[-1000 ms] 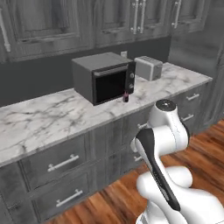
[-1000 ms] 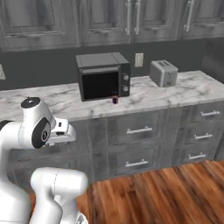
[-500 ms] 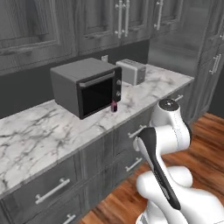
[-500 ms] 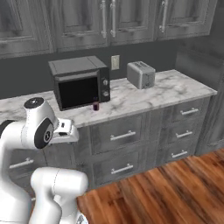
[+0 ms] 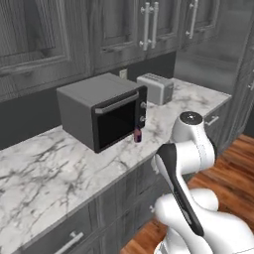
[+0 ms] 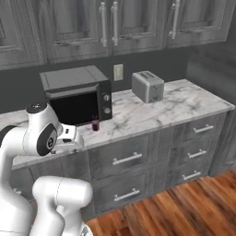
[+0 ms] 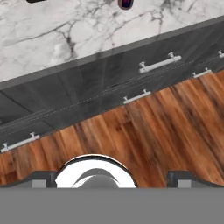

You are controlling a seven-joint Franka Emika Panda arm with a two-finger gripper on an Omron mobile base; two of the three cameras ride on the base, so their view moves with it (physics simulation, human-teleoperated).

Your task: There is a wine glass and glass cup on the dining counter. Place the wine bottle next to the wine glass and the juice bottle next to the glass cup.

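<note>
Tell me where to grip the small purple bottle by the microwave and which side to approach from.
Grip the juice bottle around its body, below the short neck, coming from the counter's front edge. It stands upright on the marble counter close in front of the microwave, which likely blocks an approach from behind. A grip from above on the small cap looks less sure. The open hand is over the floor, holding nothing.

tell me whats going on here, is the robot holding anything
No, it holds nothing. The arm is folded up close over its base in front of a marble kitchen counter, and its gripper points down at the wood floor with jaws open and empty. The small purple juice bottle stands on the counter just in front of the microwave, untouched, with a toaster further along to the right.
</note>
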